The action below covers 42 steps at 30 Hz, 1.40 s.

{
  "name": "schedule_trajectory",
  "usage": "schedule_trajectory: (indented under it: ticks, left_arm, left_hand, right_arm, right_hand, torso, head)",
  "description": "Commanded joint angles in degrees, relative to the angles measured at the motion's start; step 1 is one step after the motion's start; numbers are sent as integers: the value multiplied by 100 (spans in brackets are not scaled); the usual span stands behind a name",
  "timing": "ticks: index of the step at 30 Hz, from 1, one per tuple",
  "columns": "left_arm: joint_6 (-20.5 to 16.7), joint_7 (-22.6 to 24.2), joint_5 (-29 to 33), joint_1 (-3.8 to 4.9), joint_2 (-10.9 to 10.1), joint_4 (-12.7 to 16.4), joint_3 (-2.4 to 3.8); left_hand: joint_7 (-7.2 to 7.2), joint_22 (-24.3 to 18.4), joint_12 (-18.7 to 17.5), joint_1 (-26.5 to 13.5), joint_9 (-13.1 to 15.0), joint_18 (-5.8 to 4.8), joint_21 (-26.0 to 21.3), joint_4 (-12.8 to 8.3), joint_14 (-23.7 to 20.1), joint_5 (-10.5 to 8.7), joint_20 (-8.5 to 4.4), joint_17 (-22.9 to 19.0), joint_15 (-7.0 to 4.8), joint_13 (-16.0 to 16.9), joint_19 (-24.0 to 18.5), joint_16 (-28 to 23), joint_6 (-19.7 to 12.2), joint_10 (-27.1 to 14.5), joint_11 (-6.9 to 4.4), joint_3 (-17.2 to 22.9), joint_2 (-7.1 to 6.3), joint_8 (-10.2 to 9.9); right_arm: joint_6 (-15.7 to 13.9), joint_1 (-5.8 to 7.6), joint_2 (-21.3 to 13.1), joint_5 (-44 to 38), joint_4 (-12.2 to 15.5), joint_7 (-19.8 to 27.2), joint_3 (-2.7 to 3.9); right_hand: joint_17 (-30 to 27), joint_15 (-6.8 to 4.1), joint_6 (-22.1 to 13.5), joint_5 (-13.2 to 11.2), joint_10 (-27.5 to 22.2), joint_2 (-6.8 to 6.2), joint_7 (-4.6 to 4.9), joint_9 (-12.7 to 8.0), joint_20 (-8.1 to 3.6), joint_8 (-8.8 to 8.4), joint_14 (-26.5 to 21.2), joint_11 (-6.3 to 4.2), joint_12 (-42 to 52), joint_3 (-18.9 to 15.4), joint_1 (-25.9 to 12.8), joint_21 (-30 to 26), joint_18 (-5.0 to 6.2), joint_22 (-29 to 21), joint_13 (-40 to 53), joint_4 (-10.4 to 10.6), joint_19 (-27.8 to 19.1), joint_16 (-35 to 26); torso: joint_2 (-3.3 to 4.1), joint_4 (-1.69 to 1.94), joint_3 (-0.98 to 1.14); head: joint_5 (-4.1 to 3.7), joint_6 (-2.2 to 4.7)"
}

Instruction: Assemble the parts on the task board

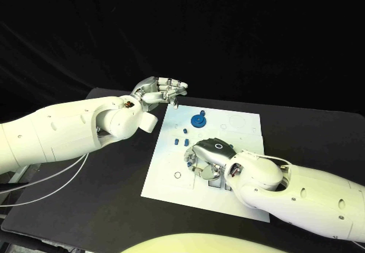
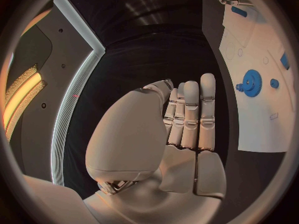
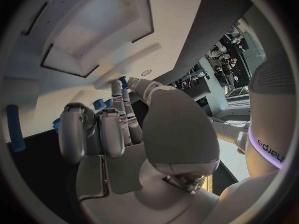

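1. Left hand hovers past the task board's far corner, fingers apart, holding nothing
2. Right hand hovers over the board's middle; grip unclear
3. Blue gear lies on the board's far part

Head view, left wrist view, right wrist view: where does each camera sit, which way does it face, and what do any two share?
Head view: on the robot's head, looking down at the task board on the black table; both arms, left hand and right hand show.
Left wrist view: behind the left hand, facing the board's edge.
Right wrist view: behind the right hand, close above the board.
Shared: the blue gear shows in head and left wrist views.
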Motion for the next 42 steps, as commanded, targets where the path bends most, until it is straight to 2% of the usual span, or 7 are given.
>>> schedule_trajectory:
  ticks: [1, 10, 16, 20, 22, 29, 42]
  left_arm:
    - [111, 8, 31, 5, 6, 14, 4]
    - [131, -4, 31, 5, -3, 8, 4]
    - [131, -2, 31, 5, -23, 9, 3]
    - [128, 5, 31, 4, -32, 10, 3]
    - [126, 9, 31, 4, -35, 10, 3]
    - [132, 18, 31, 3, -33, 3, -4]
    - [152, 11, 32, 2, -21, -12, -17]
  left_hand:
    - [8, -8, 28, -5, -6, 87, -39, -5, -20, 23, -2, -9, 12, 5, 17, -30, -23, -34, -4, 31, -57, -38]
    - [9, -9, 33, -9, -6, 88, -41, -7, -21, 23, -1, -11, 12, 5, 17, -30, -24, -37, -3, 41, -56, -38]
    - [14, -20, 59, -119, -3, 85, -60, 47, -18, 2, 13, -20, 25, 8, 17, -24, -28, -56, 6, 48, -59, -35]
    - [14, -20, 60, -119, -3, 86, -60, 46, -18, 2, 13, -20, 25, 8, 17, -23, -28, -57, 5, 49, -60, -35]
    - [14, -20, 60, -119, -3, 86, -60, 46, -18, 2, 13, -20, 25, 8, 17, -23, -28, -57, 5, 49, -60, -35]
    - [11, -22, 64, -117, -2, 86, -62, 42, -19, 3, 13, -21, 24, 9, 17, -23, -29, -58, 3, 54, -62, -34]
    - [11, -22, 64, -117, -2, 86, -62, 42, -19, 3, 13, -21, 24, 9, 17, -23, -29, -58, 3, 54, -62, -34]
  right_arm:
    - [-163, -15, -40, -90, 53, -90, -9]
    - [-486, -11, -318, -123, 376, -140, 0]
    - [-589, 94, -827, -53, 856, -369, 78]
    - [-202, 325, -1196, 131, 966, -347, 113]
    - [32, 434, -1333, 184, 925, -315, 121]
    - [532, 614, -1597, 247, 657, -153, 134]
    - [663, 645, -1581, 239, 460, -69, 131]
  right_hand:
    - [-2, 54, -67, -3, -52, -71, -19, -21, 35, -55, 228, 5, 4, -40, -20, -18, 25, 934, 10, 1, -14, -24]
    - [20, 39, -124, -14, -77, -130, -72, -43, 45, -100, 235, -20, 24, -80, -54, -9, 27, 939, 7, -6, -3, -10]
    - [-1, 32, -82, -24, -56, -140, -67, -40, 43, -85, 235, -27, 56, -106, -87, 37, 17, 960, 13, 9, 25, -16]
    - [-25, 36, -74, -102, -113, -164, -69, -43, 43, -87, 230, -26, 40, -134, -103, -6, 27, 942, -1, 13, 8, -28]
    - [-214, 73, -460, -341, -652, -226, -91, -133, 71, -307, 162, 39, -132, -329, -187, -517, 131, 714, -121, 53, -251, -137]
    - [-301, 140, -559, -284, -1118, 144, -199, -168, 143, -399, 110, 106, 324, -1953, 404, -748, 166, 613, -259, 394, -295, -165]
    - [-243, 99, -408, -257, -1015, 304, -220, -171, 108, -353, 151, 50, 611, -1998, 706, -650, 143, 663, -277, 512, -212, -120]
  torso:
    - [1, -1, 8]
    - [-4, -3, 7]
    - [-4, -22, 7]
    - [-12, -27, 1]
    - [-15, -31, 0]
    - [-24, -59, 2]
    - [-15, -31, -8]
  head:
    - [1, 4]
    - [-7, 15]
    - [-42, 74]
    - [-116, 99]
    - [-136, 117]
    - [-161, 166]
    - [-170, 180]
